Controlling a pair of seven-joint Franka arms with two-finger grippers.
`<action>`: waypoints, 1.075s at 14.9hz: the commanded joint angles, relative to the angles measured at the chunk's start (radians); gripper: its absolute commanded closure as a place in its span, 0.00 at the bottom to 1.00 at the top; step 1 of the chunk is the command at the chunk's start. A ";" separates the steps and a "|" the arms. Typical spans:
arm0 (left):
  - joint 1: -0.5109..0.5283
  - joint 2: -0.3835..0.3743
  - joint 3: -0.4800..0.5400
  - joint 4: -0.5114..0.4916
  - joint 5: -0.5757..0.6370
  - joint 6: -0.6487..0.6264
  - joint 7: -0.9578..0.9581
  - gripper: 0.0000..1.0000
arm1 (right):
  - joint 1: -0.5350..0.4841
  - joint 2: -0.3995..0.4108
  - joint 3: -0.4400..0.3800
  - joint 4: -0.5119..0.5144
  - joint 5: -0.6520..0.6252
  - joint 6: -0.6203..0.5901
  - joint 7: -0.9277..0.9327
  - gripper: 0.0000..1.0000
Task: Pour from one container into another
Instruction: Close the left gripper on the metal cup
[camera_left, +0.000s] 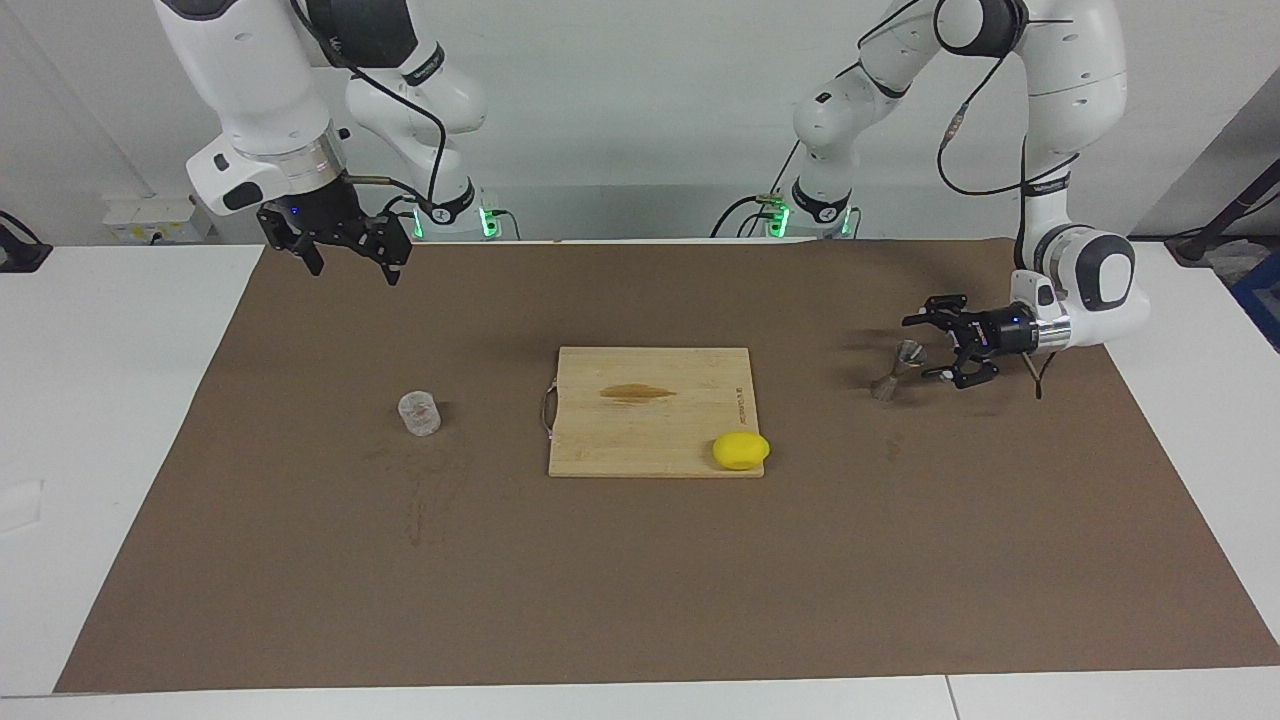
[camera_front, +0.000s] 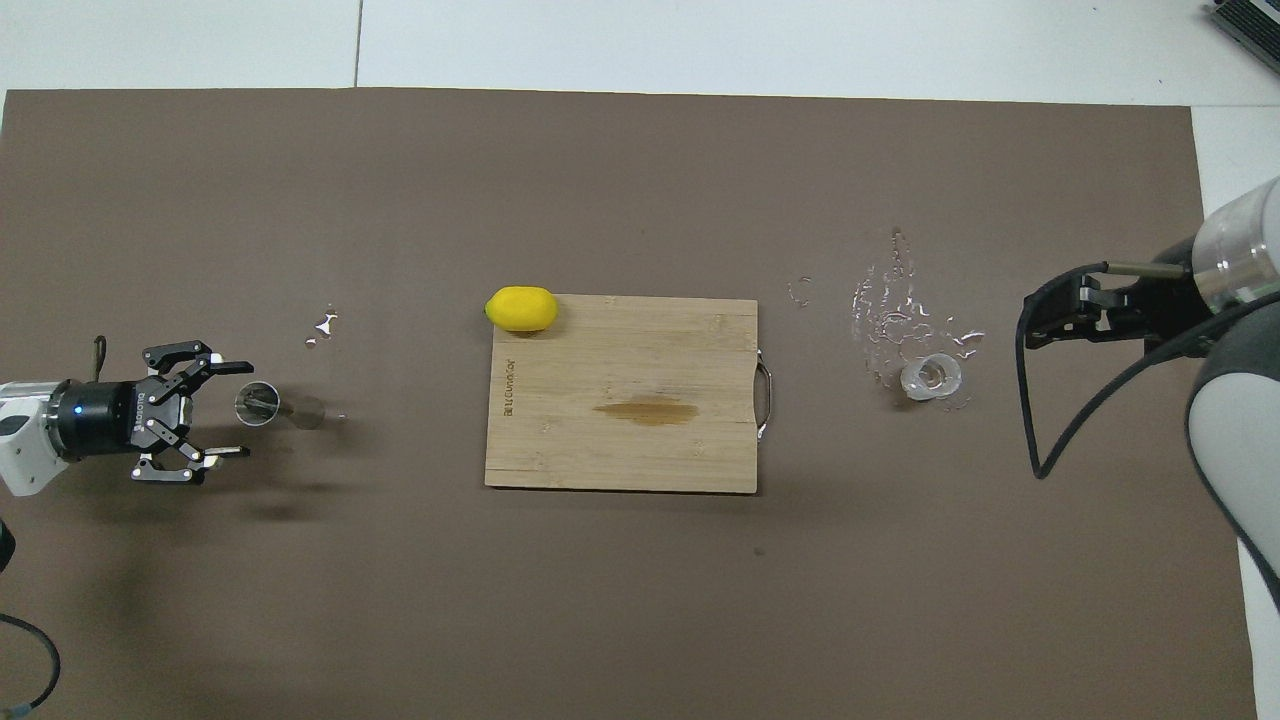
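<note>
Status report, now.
Left claw open beside jigger, not gripping. Right claw open, waiting aloft. Clear cup untouched. Nothing in the way.

One camera looks from high across at the robots; one looks down, robots at 6 o'clock. Both show the brown mat (camera_left: 640, 560) (camera_front: 640, 600).

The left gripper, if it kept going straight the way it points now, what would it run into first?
Most likely the jigger, which stands just ahead of the open left gripper, roughly in line with the gap between its fingers in both views. Height match looks right, though depth is hard to confirm.

Lemon (camera_left: 741, 450) on cutting board (camera_left: 640, 420)
</note>
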 joint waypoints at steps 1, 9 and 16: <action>0.007 -0.012 -0.003 -0.020 -0.019 0.000 0.019 0.00 | -0.014 -0.023 0.001 -0.025 0.024 0.005 -0.032 0.00; -0.015 -0.013 -0.003 -0.042 -0.017 0.041 0.062 0.00 | -0.013 -0.023 0.001 -0.025 0.024 0.005 -0.032 0.00; -0.013 -0.013 -0.003 -0.034 -0.016 0.043 0.096 0.69 | -0.013 -0.023 0.001 -0.025 0.024 0.004 -0.032 0.00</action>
